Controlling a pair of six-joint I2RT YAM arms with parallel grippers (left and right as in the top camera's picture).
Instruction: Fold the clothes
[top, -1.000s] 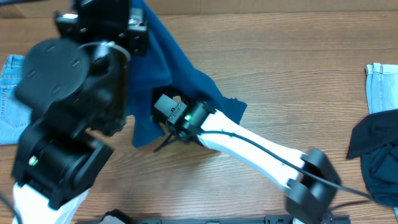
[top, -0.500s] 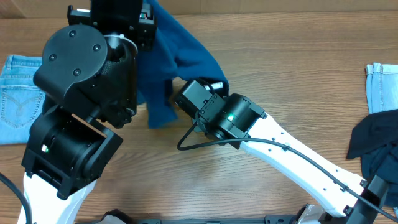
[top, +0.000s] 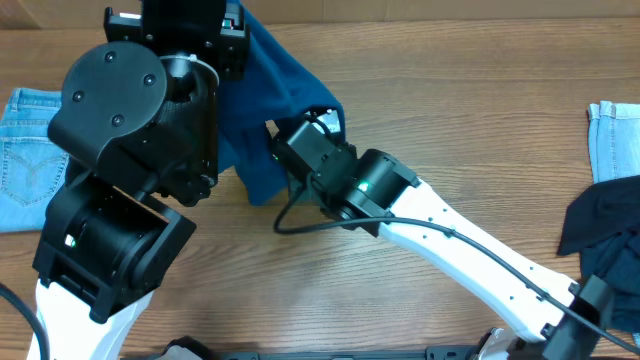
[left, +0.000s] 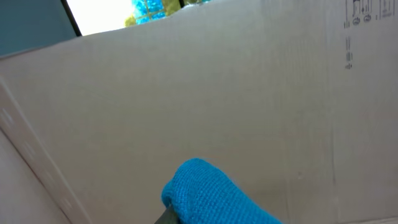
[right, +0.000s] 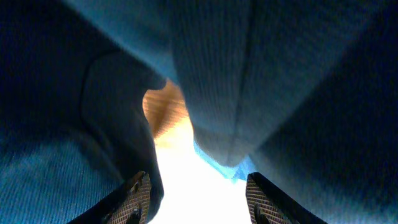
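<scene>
At eleven o'clock on the table (top: 480, 110), the blue shirt (top: 285, 95) rises bunched from the wood toward the left gripper (top: 228, 35), whose fingers a tuft of cloth hides in the left wrist view, so their grip cannot be told. At the shirt's five o'clock edge the right gripper (right: 199, 199) has its fingers spread apart, cloth draped ahead; jeans (top: 25, 150) lie at nine o'clock, a dark garment (top: 605, 240) at four.

Shirt (top: 288, 98) mid-left of table (top: 460, 100); jeans (top: 22, 155) far left; other garment (top: 608, 245) far right.
</scene>
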